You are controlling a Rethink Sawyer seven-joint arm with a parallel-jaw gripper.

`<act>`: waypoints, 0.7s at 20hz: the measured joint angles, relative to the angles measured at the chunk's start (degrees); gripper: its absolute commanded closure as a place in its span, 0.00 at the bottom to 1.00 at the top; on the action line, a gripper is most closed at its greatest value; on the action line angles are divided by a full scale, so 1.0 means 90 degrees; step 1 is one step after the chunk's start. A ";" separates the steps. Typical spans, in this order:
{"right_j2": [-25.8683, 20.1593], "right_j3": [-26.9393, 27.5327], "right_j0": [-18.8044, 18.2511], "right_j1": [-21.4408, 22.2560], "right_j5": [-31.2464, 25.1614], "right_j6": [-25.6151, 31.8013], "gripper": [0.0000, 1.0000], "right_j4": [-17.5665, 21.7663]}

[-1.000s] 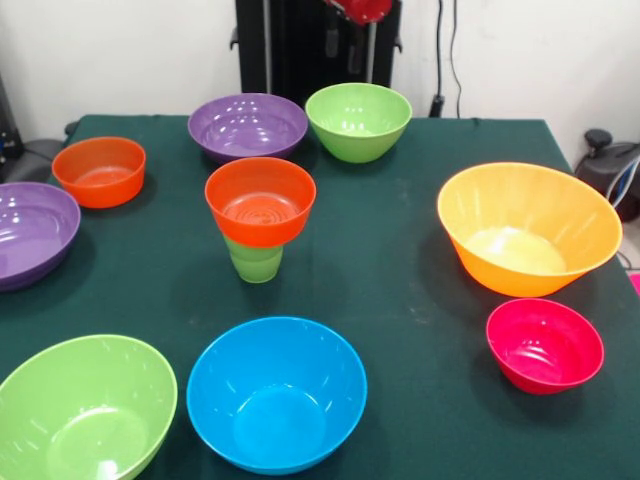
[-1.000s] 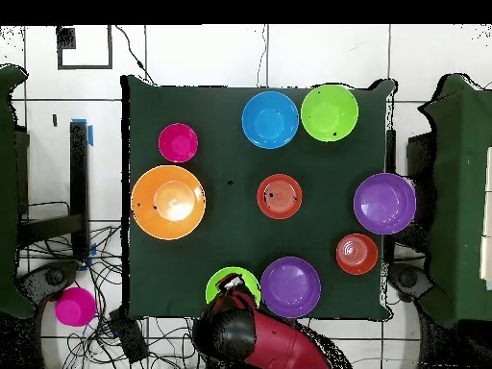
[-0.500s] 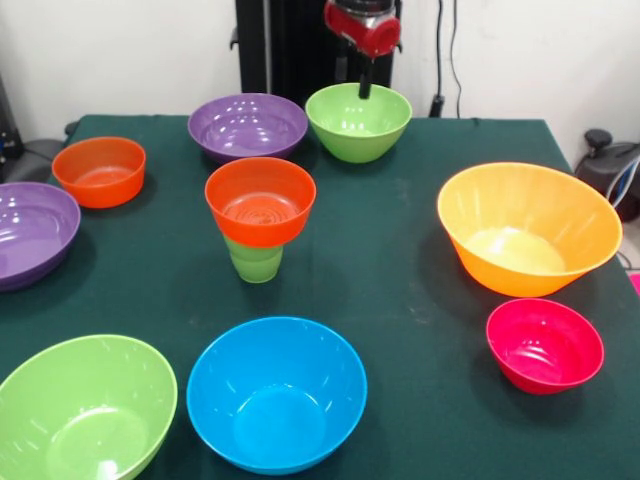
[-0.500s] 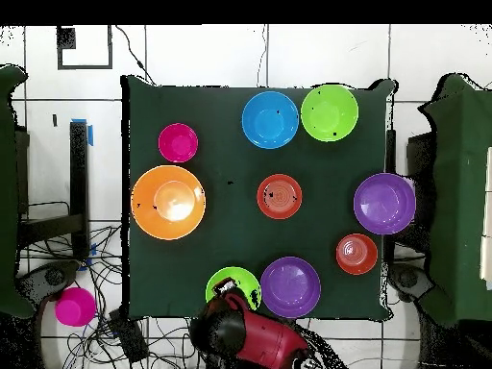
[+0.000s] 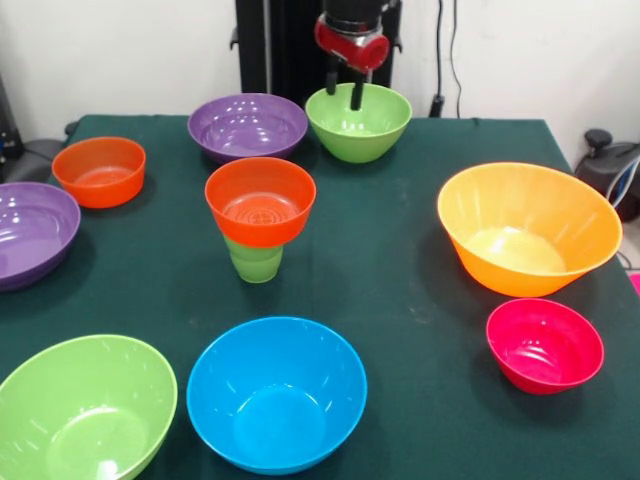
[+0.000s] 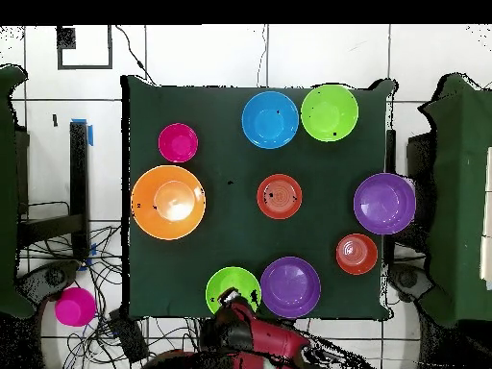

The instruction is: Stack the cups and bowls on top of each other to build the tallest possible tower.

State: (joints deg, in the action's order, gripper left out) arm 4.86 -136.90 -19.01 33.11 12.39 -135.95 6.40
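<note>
Tower (image 5: 258, 215) so far is one orange-red bowl (image 5: 260, 201) seated in the light-green cup (image 5: 255, 260), mid-table (image 5: 400, 270), nearer the camera than the far lime-green bowl (image 5: 359, 120). Your claw (image 5: 343, 95) hangs over that bowl's far-left rim, fingers apart and holding nothing, so the bowl lies directly beneath; judge your descent to straddle the rim

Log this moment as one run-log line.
gripper: open, over far lime-green bowl | tower: orange-red bowl on light-green cup | other bowls: unstacked

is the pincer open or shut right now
Open: the pincer shows two dark fingers apart, both over the green bowl's far side.
</note>
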 measured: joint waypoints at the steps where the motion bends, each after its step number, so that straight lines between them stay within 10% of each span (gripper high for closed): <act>1: -0.0021 0.0000 -0.0149 0.0024 -0.0045 0.0000 0.00 0.0210; 14: -0.0250 0.0073 -0.0528 0.0695 -0.0177 0.0000 0.00 0.1790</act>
State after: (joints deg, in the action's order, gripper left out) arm 2.61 -136.24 -23.77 39.37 10.80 -135.95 22.51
